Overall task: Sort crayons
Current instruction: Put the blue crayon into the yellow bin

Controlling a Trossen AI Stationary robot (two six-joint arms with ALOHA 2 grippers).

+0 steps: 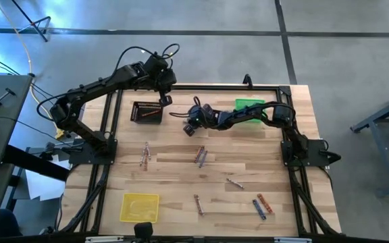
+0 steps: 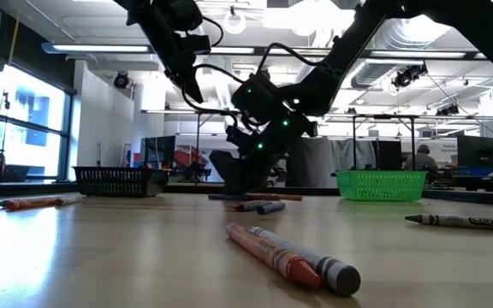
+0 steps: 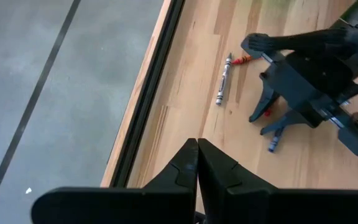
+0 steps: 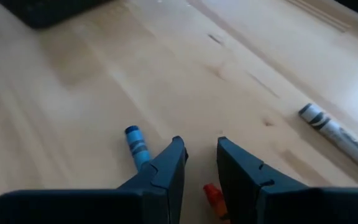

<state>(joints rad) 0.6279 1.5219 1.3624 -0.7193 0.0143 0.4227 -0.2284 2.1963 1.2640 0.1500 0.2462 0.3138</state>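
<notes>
Near the far edge my right gripper stands open, low over the table. An orange-red crayon lies between its fingers, and a blue crayon lies beside and partly under one finger. A grey crayon lies flat on the wood a little apart. More crayons lie scattered over the middle and the near right of the table. My left gripper hangs shut and empty, high above the far edge by the black tray. My right gripper comes slanting down from the table's right, its fingertips close to the wood on either side of the orange-red crayon's end. Whether a finger touches that crayon or the blue one I cannot tell.
A green tray stands at the far right under the right arm. A yellow tray lies at the near left. The metal frame rail runs along the far edge, with the floor beyond it. Loose crayons lie close to the near edge.
</notes>
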